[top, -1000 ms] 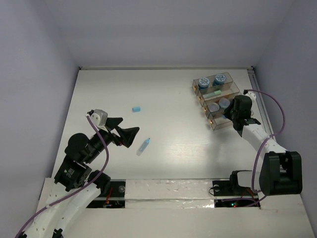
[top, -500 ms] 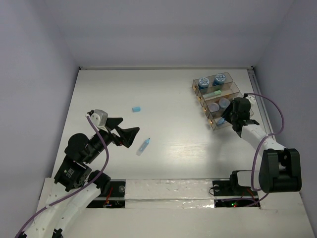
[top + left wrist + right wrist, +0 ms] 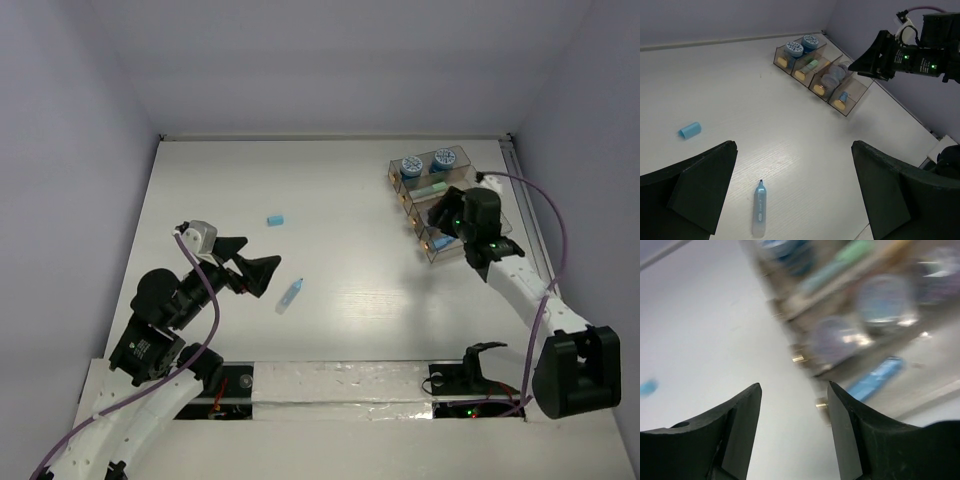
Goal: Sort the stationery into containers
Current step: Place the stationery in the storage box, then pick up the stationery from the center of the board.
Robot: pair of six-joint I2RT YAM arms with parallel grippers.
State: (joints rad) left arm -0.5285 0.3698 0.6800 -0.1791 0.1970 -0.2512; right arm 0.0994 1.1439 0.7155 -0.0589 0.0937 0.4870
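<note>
Our left end effector (image 3: pixel 255 260) hangs released and empty over the left part of the surface (image 3: pixel 350 200), its jaws spread wide. Just beside it lies a light-blue marker (image 3: pixel 291 292), and farther off a short light-blue cap (image 3: pixel 277 219), the 2 well apart. At the far right stands the rack (image 3: pixel 860 90) of 4 clear bins. The farthest bin holds 2 blue rolls (image 3: pixel 411 166), the next a green stick (image 3: pixel 432 187), the 3rd the grey-lidded jars (image 3: pixel 830 80), and the nearest a blue stick (image 3: pixel 842 96). Our right end effector (image 3: pixel 795 387) hovers above the rack's near bins, jaws parted with nothing between them. Its wrist view is blurred.
</note>
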